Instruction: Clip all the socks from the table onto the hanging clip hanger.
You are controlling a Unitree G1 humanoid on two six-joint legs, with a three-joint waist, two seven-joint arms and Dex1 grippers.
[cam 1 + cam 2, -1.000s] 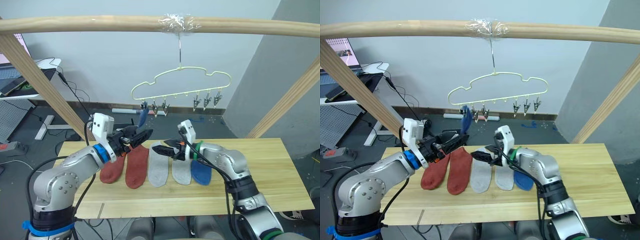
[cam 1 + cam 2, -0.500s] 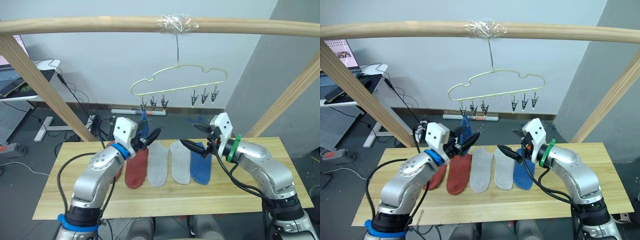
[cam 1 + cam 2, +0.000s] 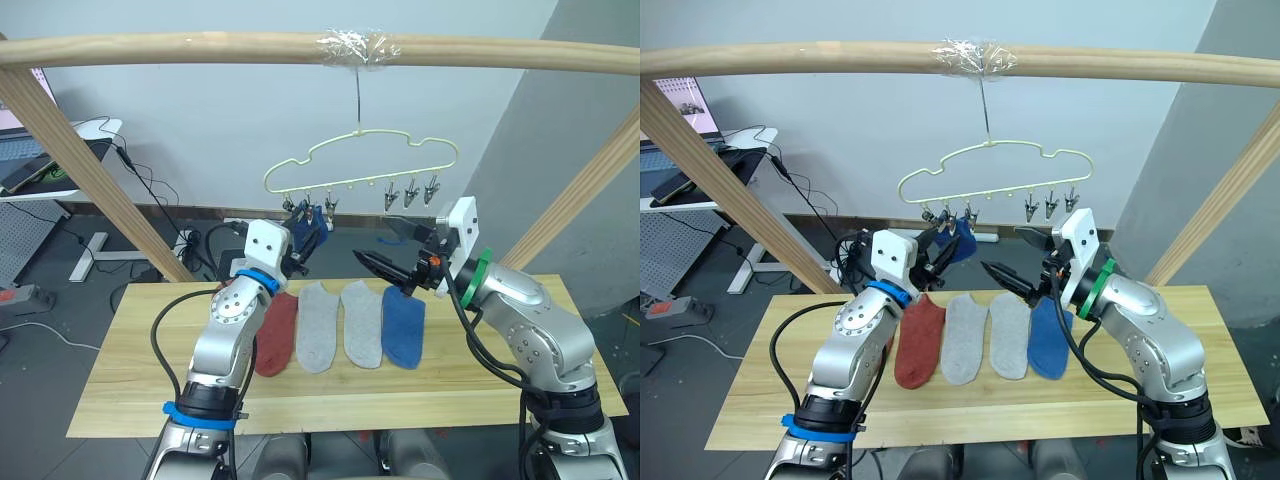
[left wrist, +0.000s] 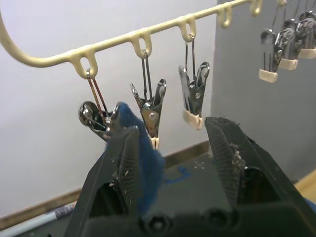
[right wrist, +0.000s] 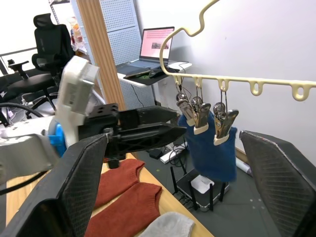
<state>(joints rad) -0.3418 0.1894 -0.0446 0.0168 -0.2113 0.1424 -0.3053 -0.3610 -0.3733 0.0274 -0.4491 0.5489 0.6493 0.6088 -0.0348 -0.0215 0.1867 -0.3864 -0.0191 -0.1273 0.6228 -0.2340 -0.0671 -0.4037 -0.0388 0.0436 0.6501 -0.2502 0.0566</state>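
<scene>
On the pale plank table [image 3: 520,380] lie five socks; both grippers' fingers gape empty beside the hung blue sock [image 5: 211,145], so check its clip [image 4: 97,118] bites fully.

No readable text, labels or numbers anywhere.
Laptop screen [image 5: 156,43] in the background shows pinkish lines of content, too small to read; no markings can be made out on the clip hanger [image 3: 360,160], socks [image 3: 342,322] or wooden pole frame [image 3: 300,48].
</scene>
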